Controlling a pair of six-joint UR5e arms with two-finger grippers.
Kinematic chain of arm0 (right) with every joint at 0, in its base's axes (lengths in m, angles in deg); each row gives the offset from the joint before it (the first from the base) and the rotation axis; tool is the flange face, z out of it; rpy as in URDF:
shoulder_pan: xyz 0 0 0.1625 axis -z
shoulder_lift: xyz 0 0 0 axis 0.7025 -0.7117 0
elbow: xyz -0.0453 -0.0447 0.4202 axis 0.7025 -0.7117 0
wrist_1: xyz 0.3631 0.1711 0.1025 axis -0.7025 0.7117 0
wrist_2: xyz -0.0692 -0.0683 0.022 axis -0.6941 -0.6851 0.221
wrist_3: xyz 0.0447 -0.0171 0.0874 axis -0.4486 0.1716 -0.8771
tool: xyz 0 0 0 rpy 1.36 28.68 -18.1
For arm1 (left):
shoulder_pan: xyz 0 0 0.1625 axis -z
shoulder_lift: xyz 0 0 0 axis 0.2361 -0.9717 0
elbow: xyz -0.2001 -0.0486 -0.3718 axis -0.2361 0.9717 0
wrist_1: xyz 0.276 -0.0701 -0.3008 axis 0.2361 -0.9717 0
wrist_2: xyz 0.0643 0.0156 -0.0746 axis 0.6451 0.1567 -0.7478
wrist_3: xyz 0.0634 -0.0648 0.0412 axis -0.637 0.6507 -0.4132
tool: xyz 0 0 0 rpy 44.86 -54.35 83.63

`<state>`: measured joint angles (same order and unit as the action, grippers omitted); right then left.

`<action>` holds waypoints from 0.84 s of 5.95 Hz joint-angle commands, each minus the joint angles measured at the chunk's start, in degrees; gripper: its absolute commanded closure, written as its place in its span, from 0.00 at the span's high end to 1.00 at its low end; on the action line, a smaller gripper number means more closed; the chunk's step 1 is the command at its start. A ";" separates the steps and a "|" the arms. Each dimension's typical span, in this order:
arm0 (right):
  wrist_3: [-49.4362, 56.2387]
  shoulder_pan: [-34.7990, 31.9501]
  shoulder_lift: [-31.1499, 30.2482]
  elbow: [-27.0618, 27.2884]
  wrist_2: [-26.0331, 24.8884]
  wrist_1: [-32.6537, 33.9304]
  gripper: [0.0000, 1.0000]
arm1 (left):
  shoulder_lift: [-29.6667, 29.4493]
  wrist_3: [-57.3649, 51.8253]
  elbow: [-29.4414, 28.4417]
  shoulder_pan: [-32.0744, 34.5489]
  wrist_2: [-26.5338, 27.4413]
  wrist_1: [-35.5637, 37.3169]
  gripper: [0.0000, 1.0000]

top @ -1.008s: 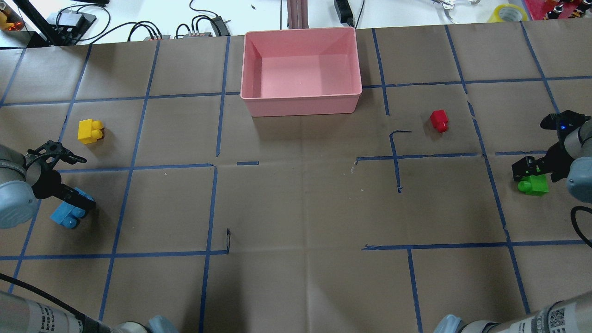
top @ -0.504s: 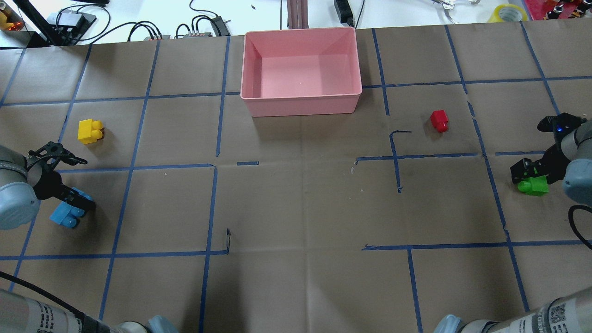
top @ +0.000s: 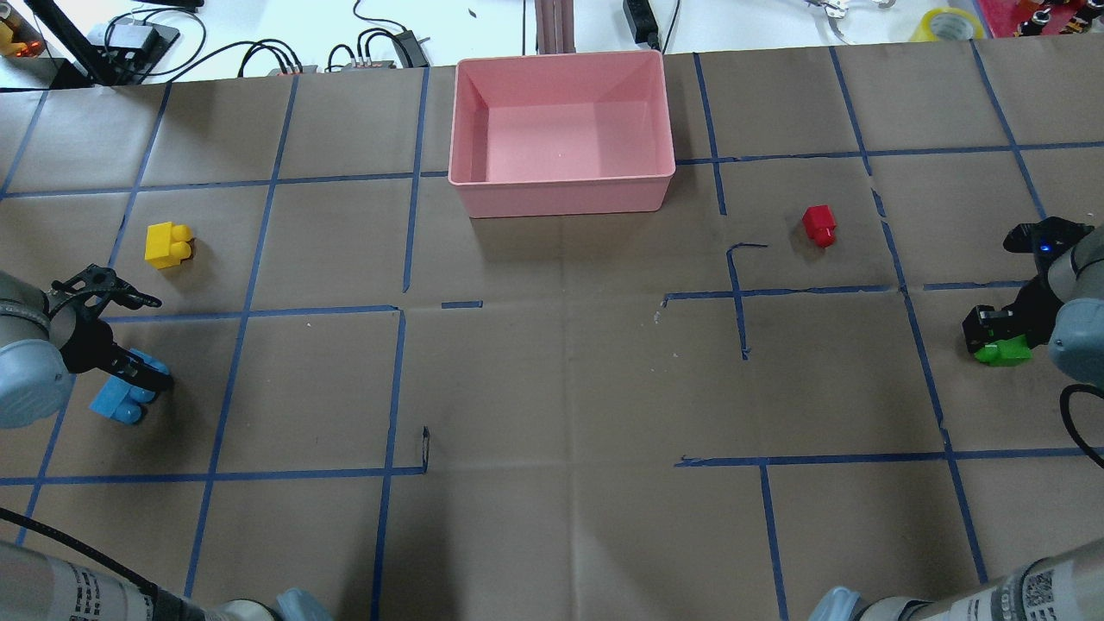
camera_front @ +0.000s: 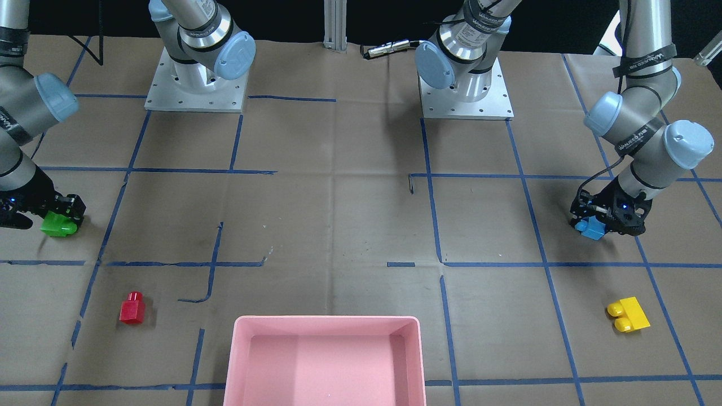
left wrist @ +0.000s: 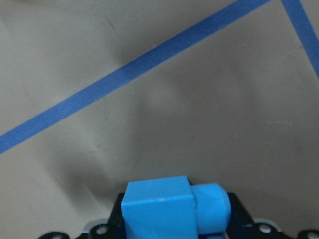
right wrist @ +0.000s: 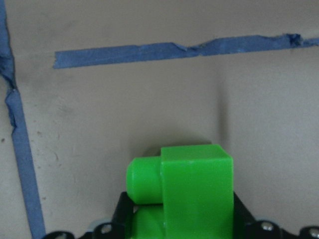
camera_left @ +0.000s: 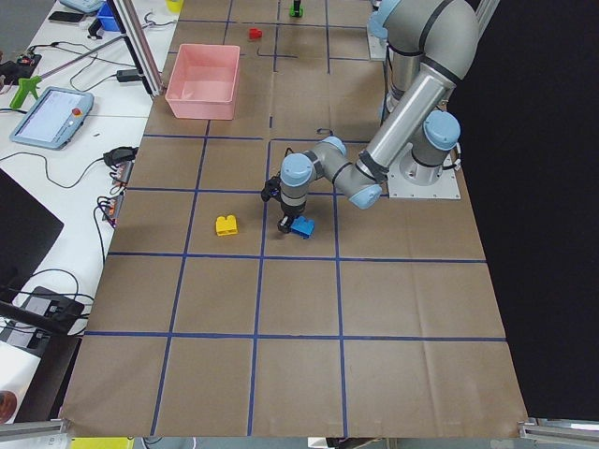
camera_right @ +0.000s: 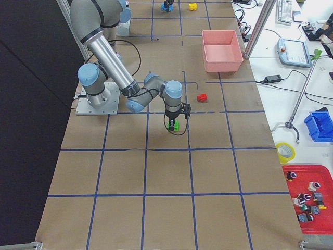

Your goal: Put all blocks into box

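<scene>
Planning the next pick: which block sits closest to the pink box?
The small red block on the robot's right; every other block lies clearly farther from the box.

We record that the light-blue block (left wrist: 164, 209) runs off the bottom edge of the left wrist view and sits between the left gripper's fingers. The green block (right wrist: 192, 189) does the same with the right gripper (top: 994, 338). The front-facing view's lower edge cuts the box (camera_front: 243, 361).
</scene>
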<state>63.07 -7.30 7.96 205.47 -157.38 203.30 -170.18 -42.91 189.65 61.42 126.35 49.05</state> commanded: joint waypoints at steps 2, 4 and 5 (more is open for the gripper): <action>-0.06 -0.01 -6.25 -6.14 -0.73 -11.78 0.08 | 0.18 0.00 -0.09 0.13 0.20 -0.03 0.39; -0.32 -4.28 -12.76 -15.71 4.59 -19.37 0.06 | 1.66 0.17 -0.79 0.22 0.20 -2.38 0.26; -1.02 -10.41 -13.05 -20.72 5.76 -20.18 0.07 | 4.20 0.78 -1.14 0.48 0.20 -3.36 0.24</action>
<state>62.62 -12.63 -3.93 189.66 -153.42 184.78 -167.94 -42.57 188.85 61.73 126.55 46.83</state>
